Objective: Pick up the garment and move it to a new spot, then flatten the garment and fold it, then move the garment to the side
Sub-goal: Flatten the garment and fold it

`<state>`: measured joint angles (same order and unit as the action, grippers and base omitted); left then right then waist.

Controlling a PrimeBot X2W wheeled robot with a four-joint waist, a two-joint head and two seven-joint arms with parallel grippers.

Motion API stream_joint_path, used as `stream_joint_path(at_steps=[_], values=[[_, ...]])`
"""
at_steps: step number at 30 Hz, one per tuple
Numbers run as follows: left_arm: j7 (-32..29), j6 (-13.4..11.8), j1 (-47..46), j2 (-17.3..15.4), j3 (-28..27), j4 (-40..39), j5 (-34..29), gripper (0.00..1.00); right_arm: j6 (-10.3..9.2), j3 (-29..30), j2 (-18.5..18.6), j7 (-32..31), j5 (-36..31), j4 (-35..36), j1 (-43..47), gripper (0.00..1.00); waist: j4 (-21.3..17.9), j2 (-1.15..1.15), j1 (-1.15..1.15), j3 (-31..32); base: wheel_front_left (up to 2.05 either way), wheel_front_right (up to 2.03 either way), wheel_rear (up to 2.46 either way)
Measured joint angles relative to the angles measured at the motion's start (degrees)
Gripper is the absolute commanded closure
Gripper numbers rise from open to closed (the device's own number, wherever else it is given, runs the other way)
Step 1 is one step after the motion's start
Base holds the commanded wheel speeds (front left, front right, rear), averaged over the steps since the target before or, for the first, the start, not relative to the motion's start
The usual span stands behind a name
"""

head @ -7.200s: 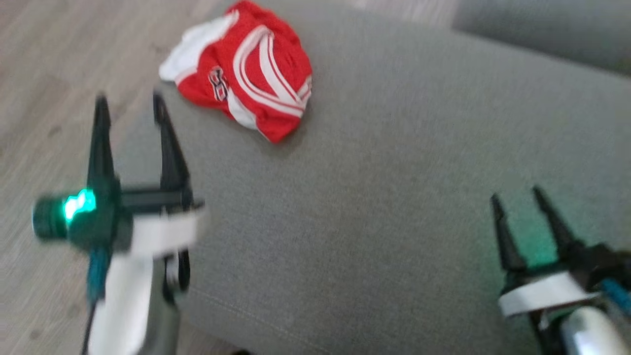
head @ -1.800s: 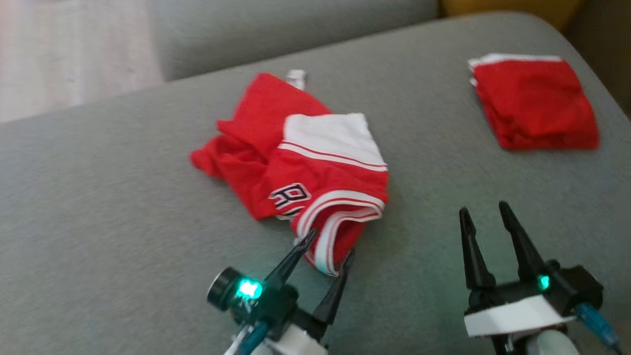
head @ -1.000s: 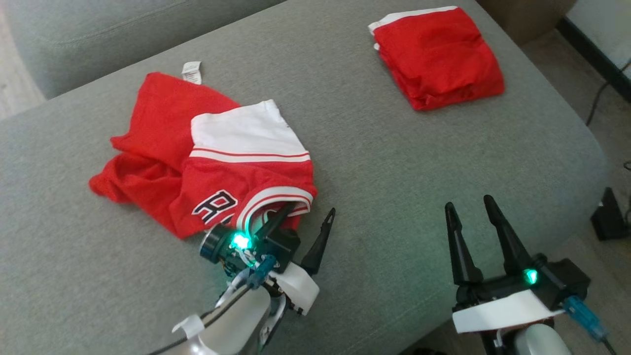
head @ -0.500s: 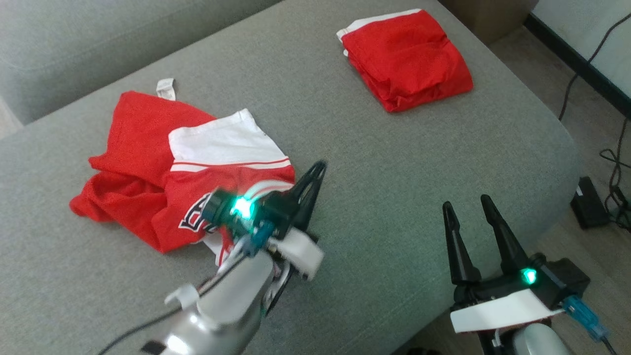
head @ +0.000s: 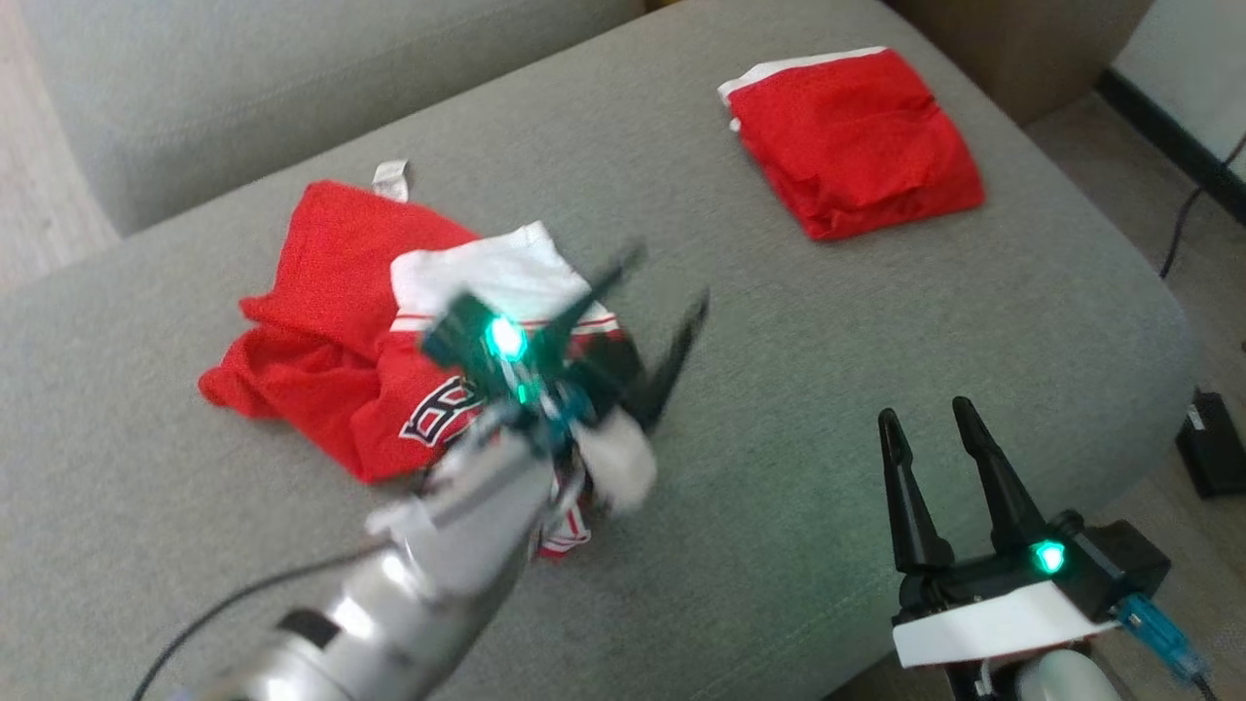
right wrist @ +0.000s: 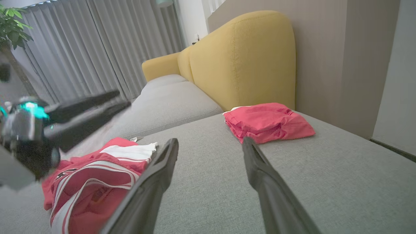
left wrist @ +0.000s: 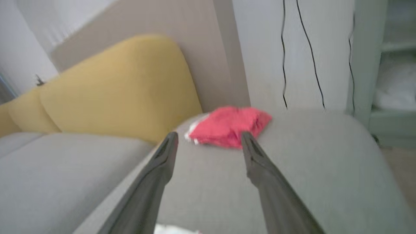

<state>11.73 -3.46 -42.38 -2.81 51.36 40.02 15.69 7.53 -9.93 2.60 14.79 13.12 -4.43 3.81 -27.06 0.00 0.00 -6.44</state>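
Note:
The garment [head: 331,292], a crumpled red and white jersey with black lettering, lies on the grey sofa seat [head: 779,389]. It also appears low at the left of the right wrist view [right wrist: 94,175]. My left gripper [head: 667,280] hovers blurred over the garment's right edge, open, with nothing between its fingers [left wrist: 208,136]. Its forearm hides part of the jersey's front hem. My right gripper [head: 925,414] stands open and empty near the seat's front right, apart from the garment [right wrist: 210,141].
A folded red garment [head: 857,141] lies at the far right of the seat [right wrist: 266,122] [left wrist: 227,125]. Yellow back cushions [right wrist: 243,58] stand behind it. The seat's right edge drops to a floor with cables and a black box [head: 1212,438].
My left gripper was shut at the jersey's hem half a second ago; now it is open and higher, further over the garment. The camera has shifted slightly. The right gripper has moved too.

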Motion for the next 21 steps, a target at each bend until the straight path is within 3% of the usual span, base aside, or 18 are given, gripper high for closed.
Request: stream_joint_path(at_steps=[7, 13, 21], values=[[-3.1, -0.6, -0.7, -0.2, 10.0, 8.0, -10.2, 0.0, 0.0, -0.1, 0.0, 0.0, 0.0, -0.1, -1.1, 0.0, 2.2, 0.0, 0.01, -3.3, 0.0, 0.0, 0.0], [-6.6, 0.0, -4.1, -0.1, 13.9, 13.2, -13.1, 0.0, 0.01, -0.8, 0.0, 0.0, 0.0, -0.2, -2.4, 0.0, 2.6, 0.0, 0.01, -4.8, 0.0, 0.0, 0.0], [-9.6, 0.9, -4.6, 0.0, 15.4, 17.1, -12.7, 0.0, 0.01, -1.0, 0.0, 0.0, 0.0, -0.5, -2.4, 0.0, 1.1, 0.0, 0.01, -4.8, 0.0, 0.0, 0.0]])
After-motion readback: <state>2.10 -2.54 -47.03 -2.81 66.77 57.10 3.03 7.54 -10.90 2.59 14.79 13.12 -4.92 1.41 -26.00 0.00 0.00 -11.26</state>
